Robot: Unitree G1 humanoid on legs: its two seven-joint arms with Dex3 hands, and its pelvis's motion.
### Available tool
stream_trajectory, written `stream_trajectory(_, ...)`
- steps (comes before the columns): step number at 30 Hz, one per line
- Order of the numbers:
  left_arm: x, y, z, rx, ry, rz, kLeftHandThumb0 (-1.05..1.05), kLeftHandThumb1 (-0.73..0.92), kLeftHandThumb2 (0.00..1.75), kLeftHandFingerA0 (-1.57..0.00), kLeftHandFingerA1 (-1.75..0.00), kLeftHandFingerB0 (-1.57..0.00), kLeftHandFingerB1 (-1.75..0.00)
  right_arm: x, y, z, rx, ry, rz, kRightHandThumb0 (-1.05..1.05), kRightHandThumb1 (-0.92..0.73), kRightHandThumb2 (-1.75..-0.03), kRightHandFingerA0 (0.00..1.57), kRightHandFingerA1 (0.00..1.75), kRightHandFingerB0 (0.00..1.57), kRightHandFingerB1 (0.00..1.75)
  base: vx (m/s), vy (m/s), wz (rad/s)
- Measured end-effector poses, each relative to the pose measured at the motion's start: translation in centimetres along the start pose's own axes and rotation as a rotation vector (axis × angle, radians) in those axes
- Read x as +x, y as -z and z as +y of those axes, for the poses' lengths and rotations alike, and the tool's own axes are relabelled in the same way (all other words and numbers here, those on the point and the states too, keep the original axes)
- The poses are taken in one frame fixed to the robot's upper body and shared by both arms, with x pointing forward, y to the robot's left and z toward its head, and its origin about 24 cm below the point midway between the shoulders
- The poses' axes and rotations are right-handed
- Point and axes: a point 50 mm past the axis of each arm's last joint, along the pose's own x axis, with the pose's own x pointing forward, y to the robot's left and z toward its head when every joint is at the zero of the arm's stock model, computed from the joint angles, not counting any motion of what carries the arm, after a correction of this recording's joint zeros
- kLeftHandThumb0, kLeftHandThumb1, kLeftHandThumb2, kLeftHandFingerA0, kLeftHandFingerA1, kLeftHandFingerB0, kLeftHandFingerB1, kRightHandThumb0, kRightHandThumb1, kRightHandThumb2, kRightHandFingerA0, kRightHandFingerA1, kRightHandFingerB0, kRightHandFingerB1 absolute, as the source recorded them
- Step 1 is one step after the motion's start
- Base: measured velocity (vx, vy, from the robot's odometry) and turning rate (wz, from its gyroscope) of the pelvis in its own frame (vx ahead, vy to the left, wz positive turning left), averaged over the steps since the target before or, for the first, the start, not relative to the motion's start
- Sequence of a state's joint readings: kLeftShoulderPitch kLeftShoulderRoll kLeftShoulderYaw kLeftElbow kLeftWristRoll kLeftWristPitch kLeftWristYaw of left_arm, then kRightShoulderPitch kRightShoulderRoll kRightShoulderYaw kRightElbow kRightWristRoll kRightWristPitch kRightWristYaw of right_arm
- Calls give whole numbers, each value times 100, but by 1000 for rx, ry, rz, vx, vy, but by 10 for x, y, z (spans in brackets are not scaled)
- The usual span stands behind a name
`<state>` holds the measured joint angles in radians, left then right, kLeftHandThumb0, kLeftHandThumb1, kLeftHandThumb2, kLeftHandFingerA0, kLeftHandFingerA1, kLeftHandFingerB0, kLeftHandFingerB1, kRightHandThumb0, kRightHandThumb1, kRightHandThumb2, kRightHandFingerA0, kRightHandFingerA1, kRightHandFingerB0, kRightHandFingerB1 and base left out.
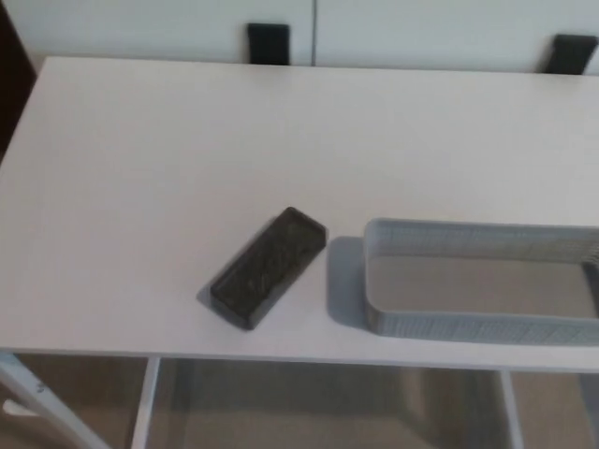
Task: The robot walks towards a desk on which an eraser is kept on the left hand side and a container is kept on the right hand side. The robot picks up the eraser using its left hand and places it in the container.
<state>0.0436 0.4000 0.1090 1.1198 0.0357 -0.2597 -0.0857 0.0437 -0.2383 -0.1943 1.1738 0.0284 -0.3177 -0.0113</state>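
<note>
A dark rectangular eraser (269,267) lies flat and diagonal on the white desk (187,168), near the front edge and a little left of centre. Just to its right stands a grey mesh container (468,325), long and shallow, with nothing inside; its right end runs out of the picture. A small gap separates eraser and container. Neither of my hands shows in the head view.
The desk's front edge (281,356) runs across the bottom of the picture, with white legs (145,402) and floor below. Two black blocks (268,43) sit against the white wall behind the desk. A dark object edges in at the far left (11,75).
</note>
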Motion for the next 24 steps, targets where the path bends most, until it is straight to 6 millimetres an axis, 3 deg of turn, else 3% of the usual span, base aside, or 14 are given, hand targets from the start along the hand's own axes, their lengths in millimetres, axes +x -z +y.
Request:
stream_trajectory(2, 0, 0, 0, 0, 1, -2, -16, 52, 58, -53, -44, -44, -40, 1, -1, 1, -1, -2, -3, -15, -45, -53, 72, 53, 55, 47, -36, 39, 11)
stream_trajectory(5, 1, -4, -1, 1, 2, -14, -16, 52, 58, -53, -45, -44, -40, 0, -1, -2, -9, 5, -2, -24, -40, -61, 67, 56, 52, 52, -6, 28, 9)
stream_trajectory(13, 0, 1, -3, 2, 11, 0, -17, 52, 58, -52, -44, -43, -39, 0, -1, -2, -16, 0, -3, -17, -46, -53, 71, 51, 54, 46, -28, 129, -2)
stream_trajectory(14, -1, 2, -8, -2, 25, 5, -19, 52, 59, -52, -44, -43, -40, 0, 0, -1, -14, -2, -1, -25, -39, -61, 68, 56, 52, 51, -22, 171, -31)
stream_trajectory(18, 0, -2, 3, 13, -1, -9, -16, 52, 58, -54, -45, -44, -40, -1, 2, 4, -19, -16, 3, -26, -39, -61, 66, 56, 51, 51, -67, 189, -5)
stream_trajectory(19, -1, -1, 3, 15, 1, -7, -16, 51, 58, -54, -44, -45, -40, -1, 2, 4, -19, -16, 3, -17, -47, -53, 70, 51, 53, 46, -47, 108, 2)
stream_trajectory(20, -1, 0, 3, 15, 1, -6, -17, 51, 58, -54, -44, -44, -40, -1, 1, 4, -20, -16, 2, -25, -40, -61, 66, 56, 52, 51, 0, 0, 0)
stream_trajectory(24, -1, 1, 1, 25, 10, 1, -18, 51, 58, -53, -44, -44, -40, 0, 1, 4, -22, -18, 1, -27, -41, -61, 64, 54, 51, 51, 0, 0, 0)
